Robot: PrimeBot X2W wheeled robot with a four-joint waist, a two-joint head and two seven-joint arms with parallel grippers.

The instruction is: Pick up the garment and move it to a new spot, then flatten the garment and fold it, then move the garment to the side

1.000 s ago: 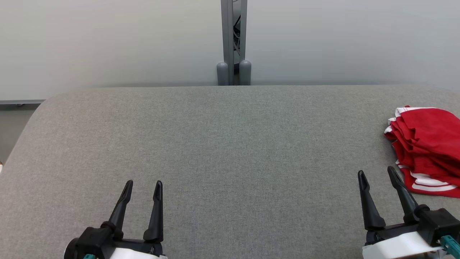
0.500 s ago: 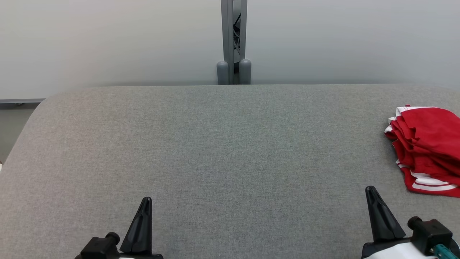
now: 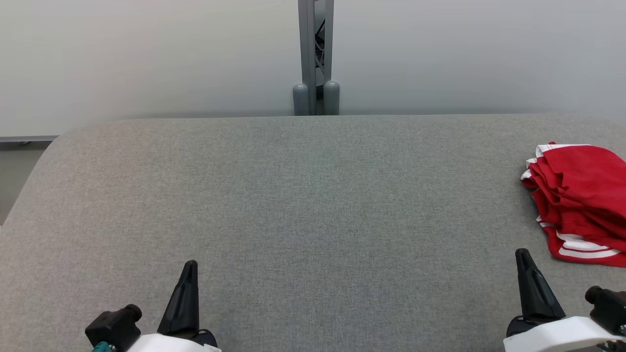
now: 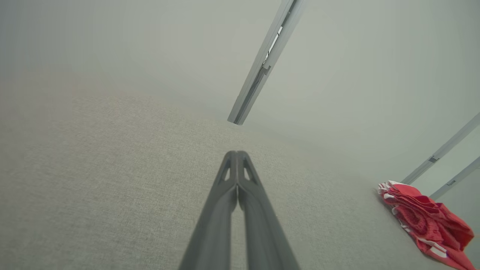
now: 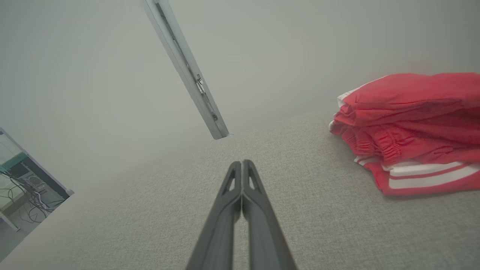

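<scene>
Both left gripper [image 4: 237, 153] and right gripper [image 5: 242, 162] have pressed their fingers [image 5: 225, 212] together.

Left gripper [image 4: 237, 154] closed above grey surface [image 4: 112, 180]

You see its two fingers pressed together, holding nothing; the folded red garment [image 4: 425, 221] lies well apart at lower right.

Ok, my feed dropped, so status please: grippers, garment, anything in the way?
Left gripper shut, empty. Right gripper shut, empty. Red garment folded, right side of grey table. Nothing blocking it.
</scene>
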